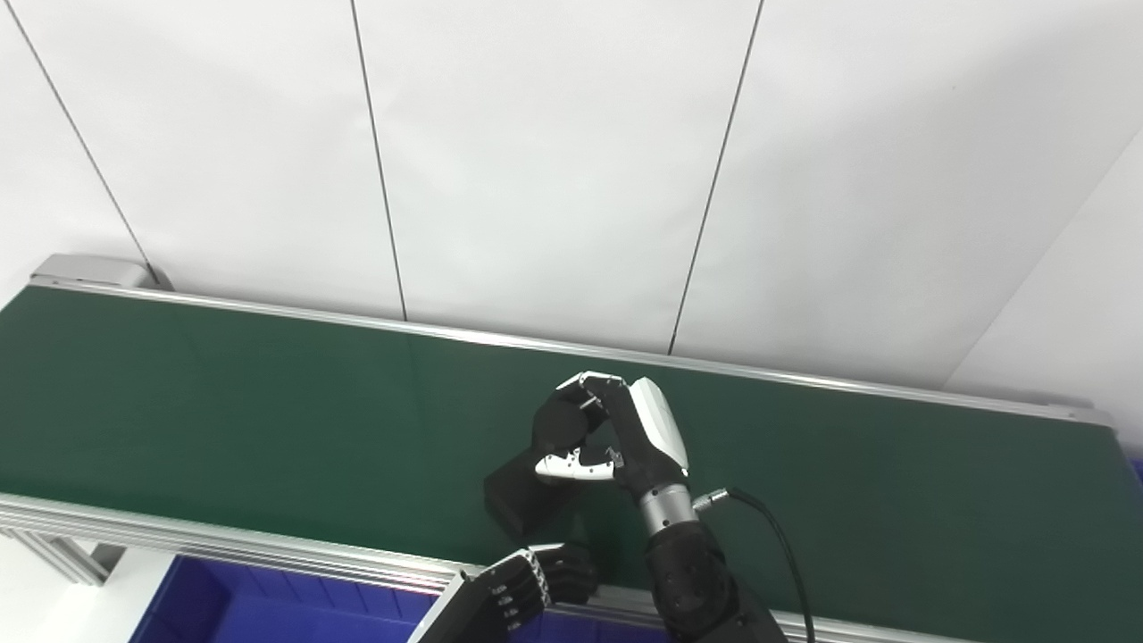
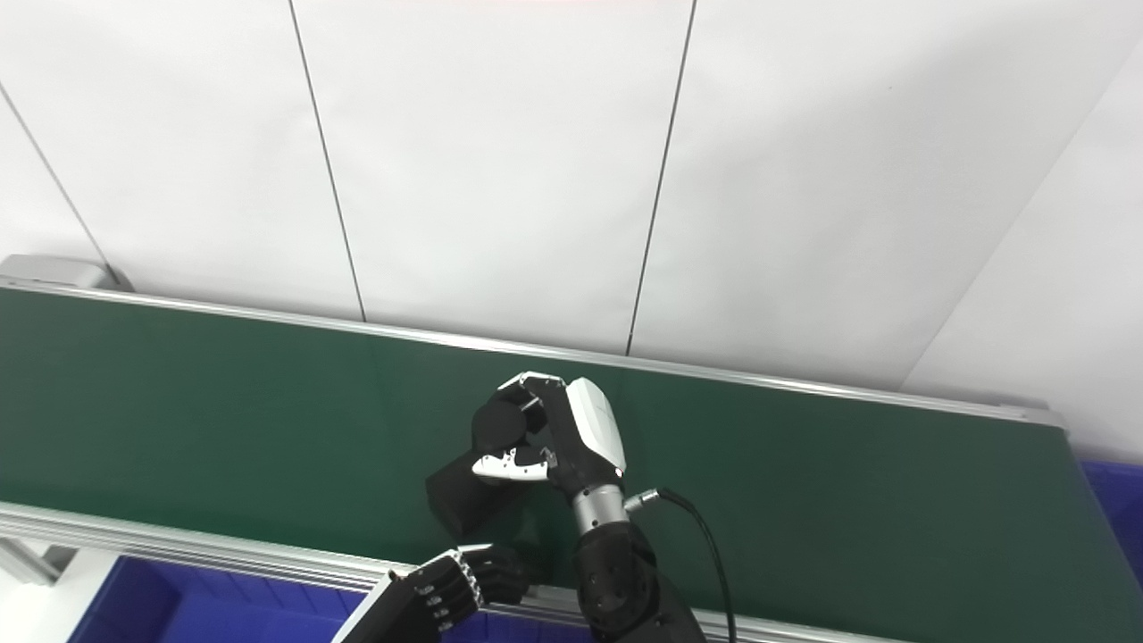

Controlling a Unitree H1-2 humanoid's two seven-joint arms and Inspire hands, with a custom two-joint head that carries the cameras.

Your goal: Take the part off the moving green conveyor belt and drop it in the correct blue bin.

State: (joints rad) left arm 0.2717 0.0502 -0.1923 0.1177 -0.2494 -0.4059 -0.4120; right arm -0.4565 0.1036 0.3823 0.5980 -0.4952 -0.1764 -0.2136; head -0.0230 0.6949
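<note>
Left eye view: my right hand [image 1: 607,429] is over the green conveyor belt [image 1: 223,402], fingers curled around the top of the black part [image 1: 518,500], thumb laid across its near face. Looks like a closed grasp on the part, but its lower end sits on or just above the belt surface; can't tell which. Left hand [image 1: 536,580] is at the belt's near rail, fingers curled in, nothing visible in it. Blue bin [image 1: 232,607] shows below the rail at bottom left. Right eye view: same picture, right hand [image 2: 549,433] wrapped on the part [image 2: 464,496], left hand [image 2: 464,580] idle at the rail. A second blue bin [image 2: 1112,500] edge shows at the far right past the belt end. My read: grasp made, lift not clearly done. Left to do: lift clear, carry over the rail, release into the right bin. Can't judge from here which bin is correct.
</note>
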